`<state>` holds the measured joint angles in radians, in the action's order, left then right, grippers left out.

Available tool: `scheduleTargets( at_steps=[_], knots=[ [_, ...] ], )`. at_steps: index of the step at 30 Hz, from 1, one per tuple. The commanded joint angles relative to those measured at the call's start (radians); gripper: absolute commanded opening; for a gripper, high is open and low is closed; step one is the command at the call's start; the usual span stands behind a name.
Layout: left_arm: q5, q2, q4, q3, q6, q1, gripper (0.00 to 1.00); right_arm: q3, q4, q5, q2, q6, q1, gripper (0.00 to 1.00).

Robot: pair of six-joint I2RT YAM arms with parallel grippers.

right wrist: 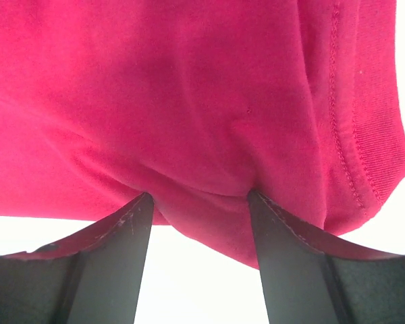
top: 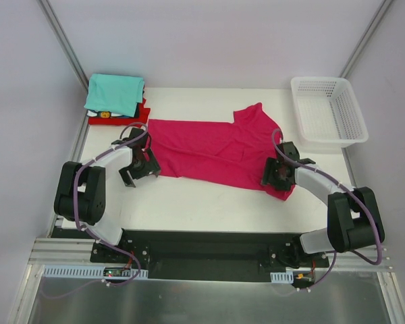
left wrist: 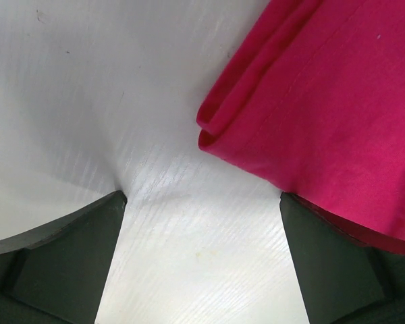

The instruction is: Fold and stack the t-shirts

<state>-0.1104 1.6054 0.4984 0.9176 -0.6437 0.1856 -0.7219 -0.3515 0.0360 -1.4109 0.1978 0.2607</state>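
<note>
1. The magenta-pink t-shirt (top: 216, 148) lies flat across the middle of the worktop, long side running left to right. Its left edge is doubled over in a soft fold, and a sleeve points to the far side at the right.
2. The teal t-shirt (top: 115, 93) is folded and tops a stack in the far-left corner.
3. The red t-shirt (top: 140, 113) is folded beneath it, showing at the stack's right.
4. The dark-and-white t-shirt (top: 100, 114) peeks out at the stack's near-left edge, mostly hidden.

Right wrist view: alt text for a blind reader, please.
A magenta-pink t-shirt fills the frame, its stitched hem at right. At the bottom, the right gripper has its two dark fingers apart, cloth bulging between their tips.
</note>
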Motion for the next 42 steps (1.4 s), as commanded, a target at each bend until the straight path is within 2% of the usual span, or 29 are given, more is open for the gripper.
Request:
scheduleTargets(
  at_steps=[1,14,20,26,42],
  knots=[
    [-0.014,-0.03,0.035,0.0,-0.011,-0.009,0.99,-0.022,-0.067,0.044,-0.003,-0.031,-0.032,0.62],
    [0.023,-0.163,0.111,0.118,-0.02,0.028,0.99,-0.091,-0.141,-0.022,0.085,-0.051,-0.043,0.64],
    [0.032,-0.134,0.108,0.144,-0.043,0.086,0.99,-0.103,-0.161,-0.071,0.121,-0.035,-0.023,0.65],
    [0.051,-0.108,0.016,0.112,-0.036,0.118,0.99,-0.097,-0.153,-0.077,0.116,-0.035,-0.02,0.65],
    [0.101,-0.027,-0.231,0.043,-0.005,0.118,0.99,-0.082,-0.136,-0.09,0.104,-0.047,-0.018,0.65]
  ],
)
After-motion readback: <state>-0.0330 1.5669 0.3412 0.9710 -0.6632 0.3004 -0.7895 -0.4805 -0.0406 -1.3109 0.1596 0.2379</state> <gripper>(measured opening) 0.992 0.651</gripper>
